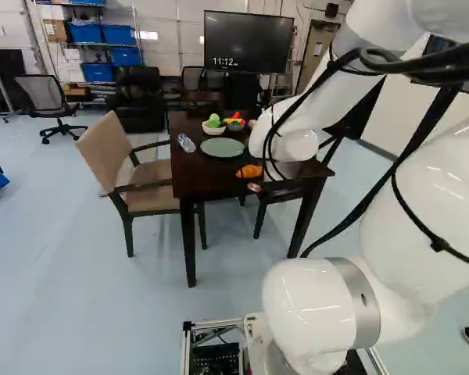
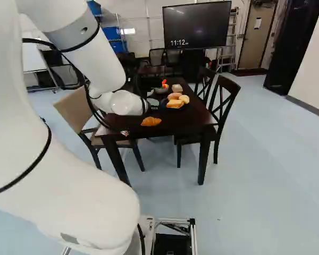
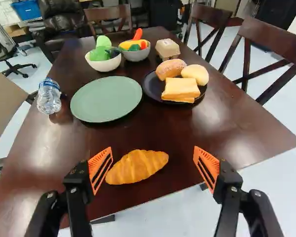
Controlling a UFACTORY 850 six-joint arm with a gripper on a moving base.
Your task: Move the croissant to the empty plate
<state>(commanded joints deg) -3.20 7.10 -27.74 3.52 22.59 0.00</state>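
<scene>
Because the black gripper with orange pads [image 3: 152,149] stands with its jaws spread wide and nothing gripped, the trouble I'd watch for comes at the closing. The golden-orange, ridged croissant [image 3: 138,167] lies on the table between and ahead of the jaws, well off centre, so the nearer pad would probably meet it first and turn or shove it before the other arrives. Its tapered ends could also let it slip from a lopsided pinch. Just behind it, on the arm's side, runs the edge of the dark, glossy wooden table [image 3: 167,133]; a backward nudge might tip it off. Farther ahead lies the empty round green plate [image 3: 106,98], where a low or wide approach could clip the clear plastic bottle [image 3: 49,97] beside it or the black plate of breads [image 3: 150,86].
</scene>
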